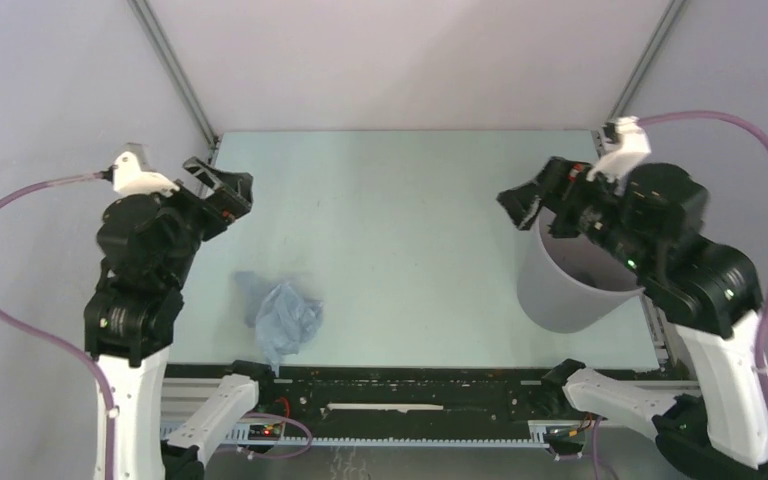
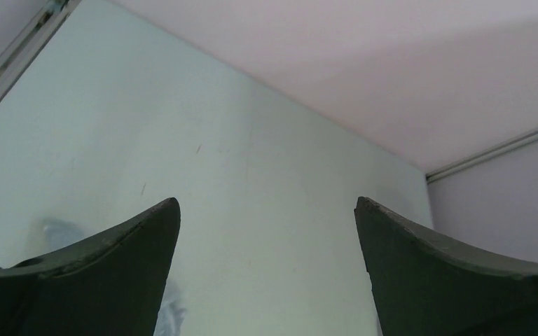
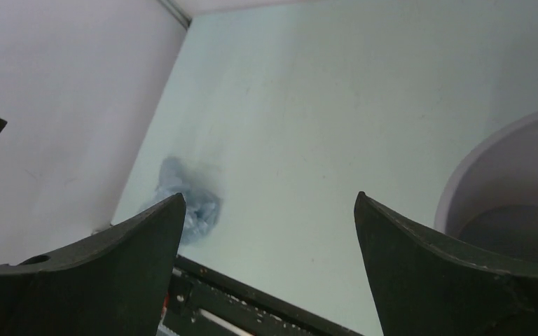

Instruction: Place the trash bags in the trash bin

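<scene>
The trash bag (image 1: 282, 320) is a crumpled pale blue film lying on the table near the front left. In the right wrist view the bag (image 3: 190, 203) shows just beyond my left-hand finger. The trash bin (image 1: 565, 295), light grey and round, stands at the front right, partly under my right arm; its rim (image 3: 487, 150) and dark inside show at the right wrist view's right edge. My left gripper (image 1: 222, 190) (image 2: 266, 203) hangs open and empty, behind and left of the bag. My right gripper (image 1: 522, 205) (image 3: 270, 199) is open and empty beside the bin's far left rim.
The pale green table (image 1: 400, 200) is walled by grey panels at the back and sides. A black rail (image 1: 410, 385) runs along the near edge just in front of the bag. Pink hoses (image 1: 750, 130) loop out from both arms.
</scene>
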`<state>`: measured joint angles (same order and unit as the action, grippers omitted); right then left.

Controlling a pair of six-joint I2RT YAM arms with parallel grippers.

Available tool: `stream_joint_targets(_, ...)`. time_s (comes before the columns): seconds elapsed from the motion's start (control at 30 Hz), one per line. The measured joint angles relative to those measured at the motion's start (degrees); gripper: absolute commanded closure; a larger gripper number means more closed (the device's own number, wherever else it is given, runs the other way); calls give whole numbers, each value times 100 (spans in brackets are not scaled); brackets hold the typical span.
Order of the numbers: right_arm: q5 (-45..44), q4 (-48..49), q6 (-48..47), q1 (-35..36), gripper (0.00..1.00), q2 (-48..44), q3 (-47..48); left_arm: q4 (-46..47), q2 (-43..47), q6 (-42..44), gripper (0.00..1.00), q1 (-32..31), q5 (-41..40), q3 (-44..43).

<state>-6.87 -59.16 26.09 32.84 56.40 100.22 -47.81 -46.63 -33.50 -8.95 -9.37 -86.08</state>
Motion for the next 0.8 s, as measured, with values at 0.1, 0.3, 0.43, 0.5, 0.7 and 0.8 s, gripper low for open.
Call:
stream_joint_targets(0.1, -76, -74, -2, 291, 0, 350, 17, -173, -142, 2, 1, -50, -114, 308)
stream_joint_targets(0.3, -72, -149, -22, 723, 0, 874, -87, -431, -470, -11, 0, -96, -302, 1147)
stream_joint_targets(0.43, 39, -149, -33, 835, 0, 896, -258, -509, -804, -17, 0, 94, -310, 1742)
stream_joint_targets(0.5, 122, -142, -42, 866, 0, 896, -323, -507, -942, -20, 0, 256, -295, 2035)
stream_joint_targets(0.7, 358, -109, -72, 894, 0, 885, -546, -341, -1187, -114, 0, 586, -46, 3036)
stream_joint_targets(0.8, 490, -90, -72, 892, 1, 866, -704, -116, -1187, -197, 0, 614, 269, 3600)
